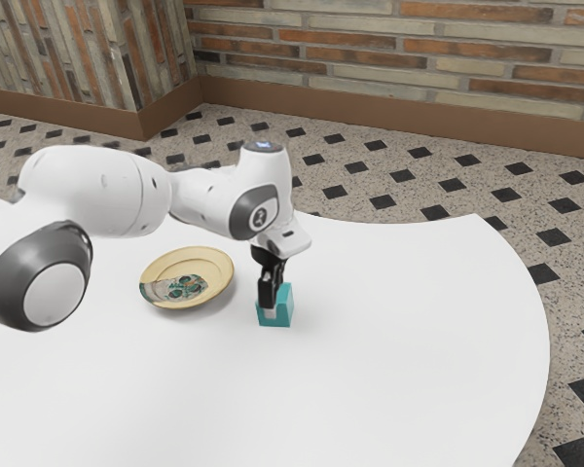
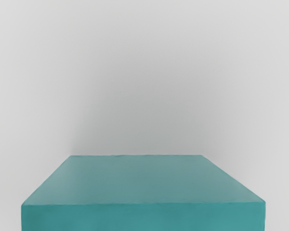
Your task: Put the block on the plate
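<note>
Currently see, on the exterior view's left of the fingers, a yellow patterned plate lying on the white table. Next, find the teal block at the fingers, apart from the plate. Cannot tell whether gripped or merely straddled.

Block smooth, matt; plate smooth, ceramic-looking; tabletop smooth, matt; wall rough brick; arm smooth, plastic-looking.

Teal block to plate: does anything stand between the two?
Nothing visible does. In the exterior view, white tabletop lies between the teal block and the plate; the gripper is down at the block.
</note>
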Available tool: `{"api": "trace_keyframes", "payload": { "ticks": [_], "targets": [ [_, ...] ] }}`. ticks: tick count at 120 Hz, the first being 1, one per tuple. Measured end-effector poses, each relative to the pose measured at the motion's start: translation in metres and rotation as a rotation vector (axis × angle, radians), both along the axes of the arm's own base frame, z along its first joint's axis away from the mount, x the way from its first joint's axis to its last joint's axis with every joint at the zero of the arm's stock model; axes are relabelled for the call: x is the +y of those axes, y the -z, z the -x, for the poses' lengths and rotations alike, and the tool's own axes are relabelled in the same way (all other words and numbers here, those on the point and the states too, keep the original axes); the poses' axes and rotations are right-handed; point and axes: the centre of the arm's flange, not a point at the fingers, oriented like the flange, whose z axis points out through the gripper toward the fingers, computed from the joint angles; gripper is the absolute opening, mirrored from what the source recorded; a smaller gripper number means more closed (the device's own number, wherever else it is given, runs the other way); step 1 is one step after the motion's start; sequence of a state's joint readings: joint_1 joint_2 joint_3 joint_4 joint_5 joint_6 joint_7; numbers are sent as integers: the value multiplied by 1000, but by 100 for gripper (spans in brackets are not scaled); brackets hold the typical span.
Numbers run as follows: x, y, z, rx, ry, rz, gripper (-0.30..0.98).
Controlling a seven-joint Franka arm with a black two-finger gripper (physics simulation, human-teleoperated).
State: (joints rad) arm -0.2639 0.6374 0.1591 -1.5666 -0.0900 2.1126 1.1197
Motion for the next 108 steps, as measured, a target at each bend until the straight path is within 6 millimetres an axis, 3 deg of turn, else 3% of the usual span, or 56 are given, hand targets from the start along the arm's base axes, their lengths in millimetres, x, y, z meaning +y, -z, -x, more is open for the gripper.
{"api": "trace_keyframes", "payload": {
  "ticks": [20, 36, 50, 76, 92, 108],
  "targets": [
    [0, 12, -1, -4, -19, 4, 68],
    [0, 12, -2, -12, -28, 6, 40],
    [-1, 10, -3, -21, -31, 3, 38],
    [5, -42, -1, -74, -50, 21, 37],
    [34, -73, 12, -68, -95, 32, 37],
    [80, -94, 31, -45, -165, 39, 37]
  ]
}}
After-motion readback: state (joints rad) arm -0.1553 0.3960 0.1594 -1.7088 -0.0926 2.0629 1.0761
